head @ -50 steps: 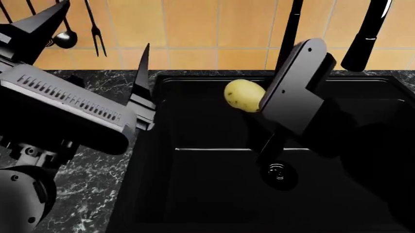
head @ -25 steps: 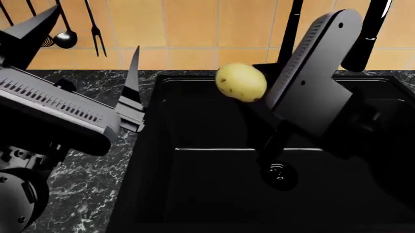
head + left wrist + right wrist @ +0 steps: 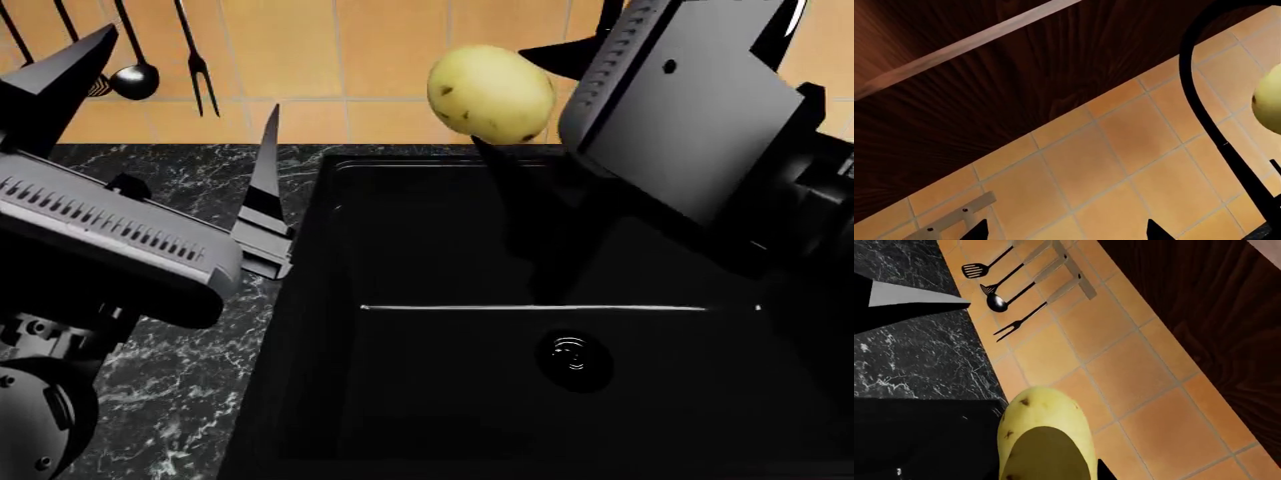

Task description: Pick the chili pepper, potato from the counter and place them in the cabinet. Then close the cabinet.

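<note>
The pale-yellow potato (image 3: 490, 94) is held in my right gripper (image 3: 534, 110), high above the black sink basin (image 3: 534, 330) and in front of the tiled wall. It fills the near part of the right wrist view (image 3: 1044, 435), and its edge shows in the left wrist view (image 3: 1269, 100). My left gripper (image 3: 160, 120) is open and empty over the marble counter (image 3: 174, 400) at the left, its fingertips (image 3: 1157, 231) spread wide toward the wall. The dark wood cabinet underside (image 3: 987, 90) shows above the tiles. The chili pepper is out of view.
Black utensils (image 3: 134, 70) hang on a wall rail at the back left, also in the right wrist view (image 3: 1007, 295). A black faucet (image 3: 761, 70) rises behind the sink, its curved neck (image 3: 1201, 110) in the left wrist view. A drain (image 3: 571, 355) sits in the basin.
My right gripper has risen with the potato, from just above the sink's back rim up to the height of the wall tiles. The left gripper has shifted slightly left.
</note>
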Tool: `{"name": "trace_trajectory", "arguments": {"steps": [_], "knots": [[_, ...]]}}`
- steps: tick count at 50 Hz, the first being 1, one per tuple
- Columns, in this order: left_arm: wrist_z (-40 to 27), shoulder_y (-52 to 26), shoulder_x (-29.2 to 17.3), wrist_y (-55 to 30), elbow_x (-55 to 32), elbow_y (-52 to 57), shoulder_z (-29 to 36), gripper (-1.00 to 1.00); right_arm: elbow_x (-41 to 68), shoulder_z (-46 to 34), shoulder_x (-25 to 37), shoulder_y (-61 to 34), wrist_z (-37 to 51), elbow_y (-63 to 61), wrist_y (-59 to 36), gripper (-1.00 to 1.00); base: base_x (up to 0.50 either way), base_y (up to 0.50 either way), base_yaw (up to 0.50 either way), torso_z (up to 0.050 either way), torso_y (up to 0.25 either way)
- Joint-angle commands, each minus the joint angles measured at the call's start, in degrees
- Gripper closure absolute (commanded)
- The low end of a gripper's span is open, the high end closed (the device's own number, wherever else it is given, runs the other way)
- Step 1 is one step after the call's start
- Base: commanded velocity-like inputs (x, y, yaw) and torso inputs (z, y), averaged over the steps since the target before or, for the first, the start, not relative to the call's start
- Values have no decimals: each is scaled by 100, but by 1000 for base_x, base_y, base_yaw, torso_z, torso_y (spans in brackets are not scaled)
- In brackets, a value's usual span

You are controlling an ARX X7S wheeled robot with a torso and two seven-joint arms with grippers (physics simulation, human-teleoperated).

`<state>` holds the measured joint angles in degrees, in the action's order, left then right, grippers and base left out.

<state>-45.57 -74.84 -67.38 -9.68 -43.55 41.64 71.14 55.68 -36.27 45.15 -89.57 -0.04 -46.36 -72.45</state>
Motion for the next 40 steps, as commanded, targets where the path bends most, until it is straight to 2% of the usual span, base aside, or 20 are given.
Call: {"name": "trace_trajectory", "arguments": {"steps": [1,30,40], "knots": [[-35,29,6,-8,1,27,-8,-100,65,41,-242,-652,-67,171,-317,100,0,0,0,0,0],[-112,212,25,59,54,-39,31,-100,708,719,-538,-1908,369,671,-1079,100,0,0,0,0,0],[-149,274,53,54,78,-76,53,-100,763,709,-580,-2417,394,944,-1227,100,0,0,0,0,0]]}}
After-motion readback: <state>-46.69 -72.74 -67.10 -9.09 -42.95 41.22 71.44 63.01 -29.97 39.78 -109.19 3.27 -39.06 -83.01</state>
